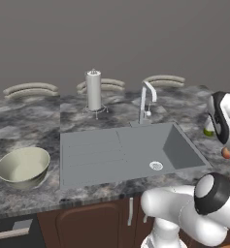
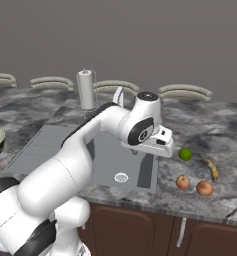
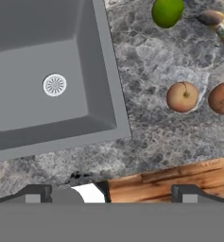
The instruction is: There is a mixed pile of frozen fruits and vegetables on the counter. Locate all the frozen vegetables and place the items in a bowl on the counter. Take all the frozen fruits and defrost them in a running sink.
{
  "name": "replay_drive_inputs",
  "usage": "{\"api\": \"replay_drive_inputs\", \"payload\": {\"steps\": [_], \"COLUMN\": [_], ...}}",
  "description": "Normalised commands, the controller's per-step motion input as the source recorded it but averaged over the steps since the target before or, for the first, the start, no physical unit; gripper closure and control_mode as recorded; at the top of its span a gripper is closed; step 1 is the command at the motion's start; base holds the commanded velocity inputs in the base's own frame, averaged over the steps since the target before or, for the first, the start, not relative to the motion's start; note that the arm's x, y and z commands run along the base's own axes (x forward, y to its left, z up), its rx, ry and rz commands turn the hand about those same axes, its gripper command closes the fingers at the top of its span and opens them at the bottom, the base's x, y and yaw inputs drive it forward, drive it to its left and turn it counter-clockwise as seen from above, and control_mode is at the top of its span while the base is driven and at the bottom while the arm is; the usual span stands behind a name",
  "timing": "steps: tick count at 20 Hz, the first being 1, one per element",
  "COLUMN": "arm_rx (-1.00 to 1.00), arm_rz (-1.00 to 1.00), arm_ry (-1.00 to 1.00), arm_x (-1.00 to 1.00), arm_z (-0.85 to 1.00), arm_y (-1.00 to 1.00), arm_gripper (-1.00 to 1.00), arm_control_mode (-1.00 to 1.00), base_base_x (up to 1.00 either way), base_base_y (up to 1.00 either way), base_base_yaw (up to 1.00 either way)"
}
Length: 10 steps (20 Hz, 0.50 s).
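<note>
A dark marbled counter [image 1: 34, 121] is running under a plain grey wall, with a grey sink [image 1: 116, 152] sunk into it and brown cabinets below. In the left base view the cream-green bowl [image 1: 23, 166] is sitting well apart to the left of the sink, a paper-towel roll [image 1: 93, 90] is standing behind it beside the tap [image 1: 146, 101], and the arm is covering most of the pile, leaving slivers of green and orange. In the right base view the hand is hanging over the sink's right edge; the lime-green ball [image 2: 185, 154], a banana [image 2: 212, 169], an orange-brown lump [image 2: 183, 182] and a reddish-brown lump [image 2: 204, 188] are lying just beyond it, though the jaws are hidden beneath the wrist. In the hand view the gripper [image 3: 111, 194] is standing wide open and empty, its tips low over the counter edge. The banana is being cut off by the frame. For a clean pick, the hand should probably be centring over one item, straddling it, keeping clear of its neighbour.
</note>
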Motion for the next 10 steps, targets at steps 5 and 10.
{"api": "replay_drive_inputs", "payload": {"steps": [5,10], "arm_rx": [0.0,0.0], "arm_rz": [-0.02,-0.02], "arm_ry": [0.01,0.01], "arm_x": [0.0,0.0], "arm_z": [-0.07,-0.09], "arm_y": [-0.18,-0.18], "arm_gripper": [-1.0,-1.0], "arm_control_mode": [-1.0,-1.0], "base_base_x": [0.0,0.0], "base_base_y": [0.0,0.0], "base_base_yaw": [0.0,0.0]}}
